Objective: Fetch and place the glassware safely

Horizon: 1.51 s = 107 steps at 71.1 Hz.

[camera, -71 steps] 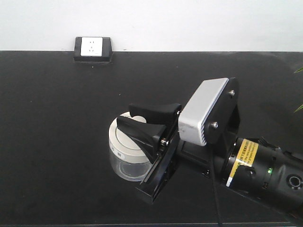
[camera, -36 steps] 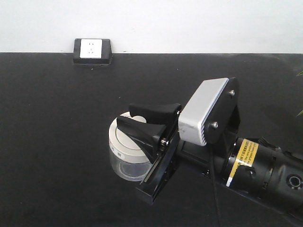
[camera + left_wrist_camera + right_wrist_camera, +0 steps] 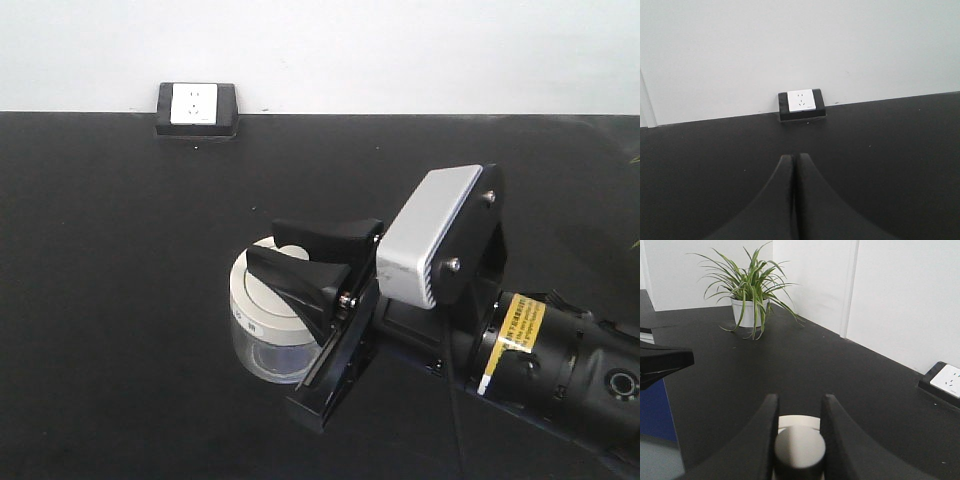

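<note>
The glassware [image 3: 262,340] is a squat clear jar with a cream-white lid [image 3: 250,295], held up above the black table [image 3: 110,260]. My right gripper [image 3: 266,240] reaches in from the right and is shut on the lid's round knob [image 3: 800,447], one finger on each side. In the right wrist view the right gripper [image 3: 800,399] frames the knob, with the lid [image 3: 799,421] showing beyond it. My left gripper [image 3: 794,156] is shut with nothing in it, over bare table and facing the wall. It does not show in the front view.
A black-framed white wall socket [image 3: 196,105] sits at the table's back edge, also seen as the socket [image 3: 801,104] ahead of the left gripper. A potted plant [image 3: 751,290] stands at the table's far end. A black part [image 3: 660,362] juts in at the left edge.
The socket and the table's back edge sit slightly lower in the front view, and the leaf tips at the right edge show less. The right gripper and jar hold the same pose.
</note>
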{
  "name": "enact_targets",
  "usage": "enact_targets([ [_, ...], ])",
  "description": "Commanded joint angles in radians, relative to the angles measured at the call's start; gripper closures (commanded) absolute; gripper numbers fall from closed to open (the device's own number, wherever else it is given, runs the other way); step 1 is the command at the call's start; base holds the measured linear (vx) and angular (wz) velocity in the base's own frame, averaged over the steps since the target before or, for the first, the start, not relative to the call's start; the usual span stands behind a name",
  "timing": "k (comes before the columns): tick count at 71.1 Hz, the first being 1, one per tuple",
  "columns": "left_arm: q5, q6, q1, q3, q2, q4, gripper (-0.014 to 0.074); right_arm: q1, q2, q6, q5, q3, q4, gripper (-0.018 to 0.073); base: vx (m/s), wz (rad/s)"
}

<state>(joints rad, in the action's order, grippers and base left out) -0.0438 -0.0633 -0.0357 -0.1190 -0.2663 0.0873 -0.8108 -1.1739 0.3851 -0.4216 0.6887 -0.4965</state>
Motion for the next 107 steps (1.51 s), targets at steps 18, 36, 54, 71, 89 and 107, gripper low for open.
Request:
enact_targets([
  [18,-0.071,-0.009,0.001,-0.029,-0.008,-0.003,0.0603,0.000,0.029,-0.003,-0.089,0.031,0.014,0.0563,0.00,-0.01],
  [36,-0.071,-0.009,0.001,-0.029,-0.008,-0.003,0.0603,0.000,0.029,-0.003,-0.089,0.031,0.014,0.0563,0.00,0.00],
  [54,-0.071,-0.009,0.001,-0.029,-0.008,-0.003,0.0603,0.000,0.029,-0.002,-0.092,0.031,0.014,0.0563,0.00,0.00],
  [71,-0.071,-0.009,0.001,-0.029,-0.008,-0.003,0.0603,0.000,0.029,-0.002,-0.100,0.031,0.014,0.0563,0.00,0.00],
  [89,-0.071,-0.009,0.001,-0.029,-0.008,-0.003,0.0603,0.009,0.029,-0.010,-0.087,0.031,0.039,0.0563,0.00,0.00],
  [107,-0.071,-0.009,0.001,-0.029,-0.008,-0.003,0.0603,0.138,-0.007,-0.006,-0.089,0.031,0.086,0.0560,0.00,0.00],
])
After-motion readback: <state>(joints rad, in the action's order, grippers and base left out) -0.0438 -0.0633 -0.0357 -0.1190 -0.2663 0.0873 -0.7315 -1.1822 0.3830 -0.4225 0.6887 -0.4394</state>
